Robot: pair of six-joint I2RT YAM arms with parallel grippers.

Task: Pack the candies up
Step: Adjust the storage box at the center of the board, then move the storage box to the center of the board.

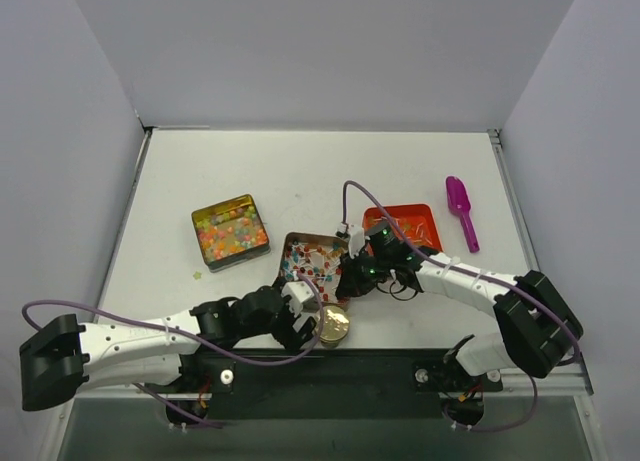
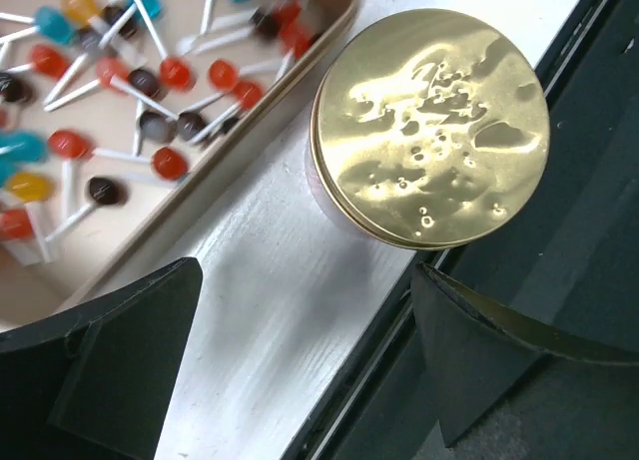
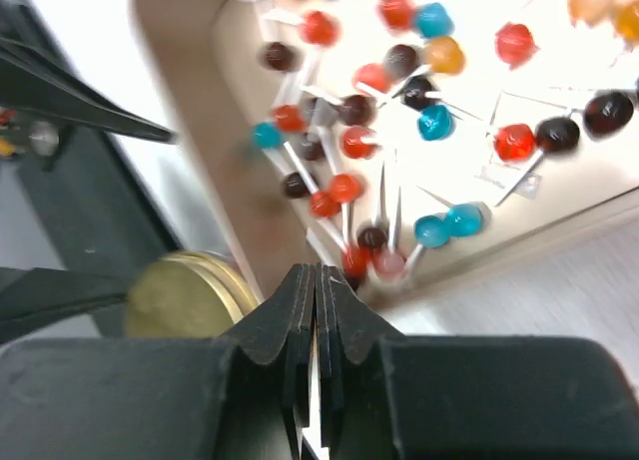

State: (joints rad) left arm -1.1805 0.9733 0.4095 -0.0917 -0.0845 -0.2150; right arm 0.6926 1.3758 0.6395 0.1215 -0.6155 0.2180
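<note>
Wide-open left end effector (image 2: 305, 275), fully closed right end effector (image 3: 316, 280), both arms low, angled inward.

lollipop tray (image 2: 215, 149) cut off at top and right, gold lid (image 3: 185, 295) blurred, half hidden behind right claw (image 3: 316, 275)

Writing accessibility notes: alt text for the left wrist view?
A round gold lid sits at the table edge, just ahead of the open left claw, whose black fingers fill the bottom corners. At upper left, a tray holds red, blue, brown and yellow lollipops.
</note>
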